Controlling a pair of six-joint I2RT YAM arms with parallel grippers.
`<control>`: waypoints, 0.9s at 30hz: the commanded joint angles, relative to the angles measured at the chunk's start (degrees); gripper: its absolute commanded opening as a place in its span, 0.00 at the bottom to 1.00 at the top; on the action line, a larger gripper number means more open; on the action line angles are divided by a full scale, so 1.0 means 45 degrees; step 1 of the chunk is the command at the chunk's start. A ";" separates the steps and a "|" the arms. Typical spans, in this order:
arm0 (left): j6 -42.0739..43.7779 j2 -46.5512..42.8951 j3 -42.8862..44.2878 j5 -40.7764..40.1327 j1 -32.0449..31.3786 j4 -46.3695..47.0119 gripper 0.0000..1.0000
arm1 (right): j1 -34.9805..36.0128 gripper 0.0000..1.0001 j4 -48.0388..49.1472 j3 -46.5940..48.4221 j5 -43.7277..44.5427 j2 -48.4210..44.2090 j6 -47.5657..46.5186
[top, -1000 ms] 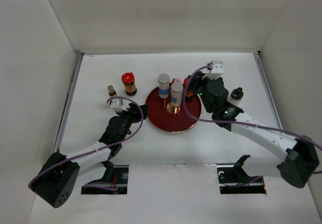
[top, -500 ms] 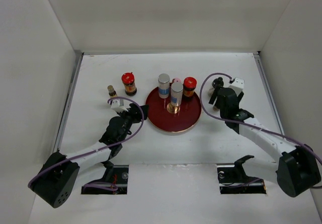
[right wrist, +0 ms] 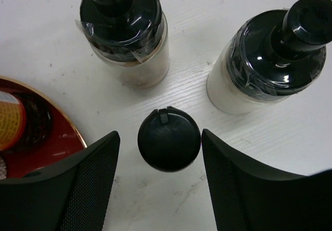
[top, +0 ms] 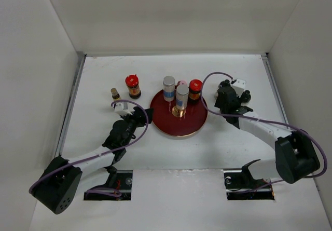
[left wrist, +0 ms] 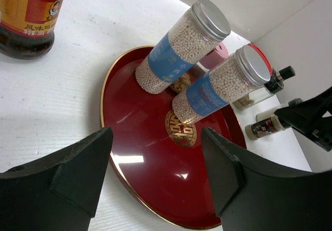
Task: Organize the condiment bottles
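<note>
Right gripper, jaws spread, small black flip-cap bottle between its fingers, untouched.
Beyond: two black-capped white bottles; dark red round plate leftward. Left gripper spread, empty; two silver-capped blue-labelled cylinders ahead on plate.

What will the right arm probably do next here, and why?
Most likely it will lower the right fingers straight down and close them on the small black flip-cap bottle. They are open, with that cap centred between them as seen from above. The tan-filled bottle and the white-filled bottle stand apart behind it, so the way down looks free.
</note>
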 commanded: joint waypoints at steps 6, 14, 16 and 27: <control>-0.0038 0.0217 0.0397 0.0007 -0.0006 0.0849 0.68 | -0.0200 0.46 0.0749 0.0570 0.0839 0.0133 0.0011; -0.0057 0.0159 0.0378 -0.0013 -0.0025 0.0849 0.68 | 0.1164 0.41 0.1257 0.0275 0.1446 -0.2093 -0.0906; -0.0096 0.0296 0.0416 0.0006 -0.0025 0.0849 0.68 | 0.1789 0.42 0.1257 0.0529 0.1232 -0.2154 -0.0946; 0.0001 0.0160 0.0378 -0.0013 -0.0083 0.0927 0.68 | 0.3393 0.41 0.3013 0.1857 0.0195 0.0734 -0.0575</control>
